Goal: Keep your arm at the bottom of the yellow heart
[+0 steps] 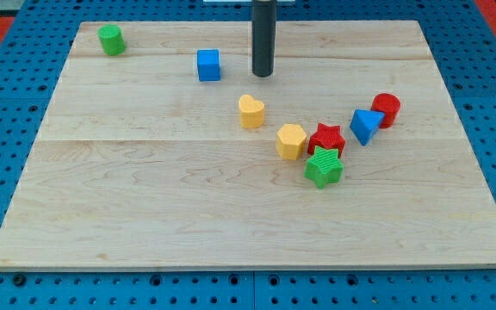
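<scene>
The yellow heart (251,111) lies near the middle of the wooden board (145,198). My tip (263,74) is at the end of the dark rod, toward the view's top from the heart and slightly to its right, a short gap away and not touching it. A blue cube (208,65) sits to the left of the tip.
A yellow hexagon (291,141), red star (326,139) and green star (324,167) cluster right of and below the heart. A blue triangle (366,125) and red cylinder (387,109) lie further right. A green cylinder (111,40) stands at the top left corner.
</scene>
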